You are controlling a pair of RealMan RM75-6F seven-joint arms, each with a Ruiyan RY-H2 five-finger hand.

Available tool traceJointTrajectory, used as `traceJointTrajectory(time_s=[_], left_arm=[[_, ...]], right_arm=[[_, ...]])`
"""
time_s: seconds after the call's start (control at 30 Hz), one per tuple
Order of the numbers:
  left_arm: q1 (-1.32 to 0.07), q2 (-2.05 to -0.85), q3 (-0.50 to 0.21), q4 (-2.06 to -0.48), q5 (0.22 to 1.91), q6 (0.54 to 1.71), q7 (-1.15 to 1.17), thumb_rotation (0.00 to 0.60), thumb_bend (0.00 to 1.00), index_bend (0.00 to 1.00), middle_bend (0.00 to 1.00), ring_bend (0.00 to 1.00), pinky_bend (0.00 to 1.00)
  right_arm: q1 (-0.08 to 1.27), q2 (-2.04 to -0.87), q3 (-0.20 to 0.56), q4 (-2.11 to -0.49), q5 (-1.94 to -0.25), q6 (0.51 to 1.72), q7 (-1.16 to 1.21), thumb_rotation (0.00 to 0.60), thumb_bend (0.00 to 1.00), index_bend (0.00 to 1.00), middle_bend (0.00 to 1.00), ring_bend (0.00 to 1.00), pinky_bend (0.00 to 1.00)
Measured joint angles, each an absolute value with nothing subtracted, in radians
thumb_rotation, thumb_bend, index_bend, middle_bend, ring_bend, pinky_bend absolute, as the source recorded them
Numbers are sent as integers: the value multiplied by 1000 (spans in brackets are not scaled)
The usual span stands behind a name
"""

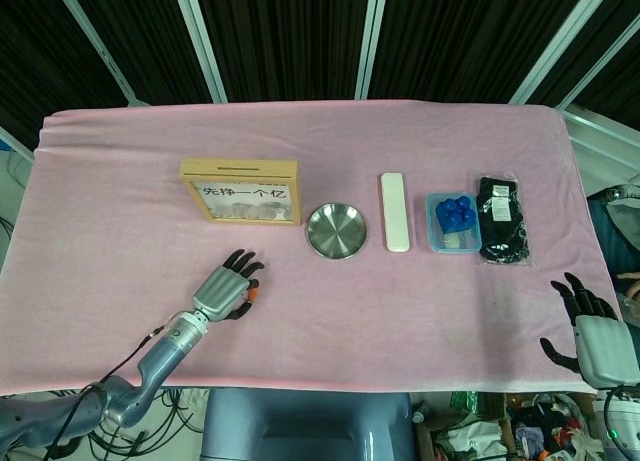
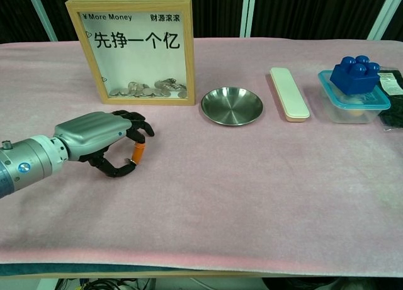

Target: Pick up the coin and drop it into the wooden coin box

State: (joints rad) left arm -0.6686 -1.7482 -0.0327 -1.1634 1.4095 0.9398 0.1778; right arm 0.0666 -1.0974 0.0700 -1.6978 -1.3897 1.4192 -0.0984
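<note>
Your left hand point(image 2: 101, 141) sits low over the cloth point(image 2: 252, 195), in front of the box point(image 2: 135, 48) and a little to its left. The fingers are curled in, the orange fingertip point(image 2: 136, 153) pointing down close to the thumb. A coin's thin edge shows in the narrow gap between fingertip and thumb, and none lies bare on the cloth near the hand. So it looks as if you have it pinched.

Judging from that, the pick-up is at best just made. The lift, the carry to the slot point(image 1: 240, 167) on top of the box and the drop are all left to do. Coins already lie behind the box's window.

Your right hand point(image 1: 592, 333) hangs off the near right edge with its fingers spread and nothing in them.

The table wears a pink, slightly fuzzy cloth. To the right of the box stand a steel dish point(image 2: 232, 105), a white case point(image 2: 289, 101), a tub point(image 2: 352, 104) holding a blue brick point(image 2: 356, 73), and a black packet point(image 1: 498, 219). Dark panels point(image 1: 280, 31) with pale struts close the back
</note>
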Motion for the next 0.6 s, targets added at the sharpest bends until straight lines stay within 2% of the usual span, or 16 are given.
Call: traceJointTrajectory(time_s=[0.6], left_arm=[[-664,-1745,-46,-1179,1415,972,197,600,404,628,192,0,50]], right_arm=[[67,-1099,72,-1699,-1386,1419,-99,600,169,141,34,146,187]])
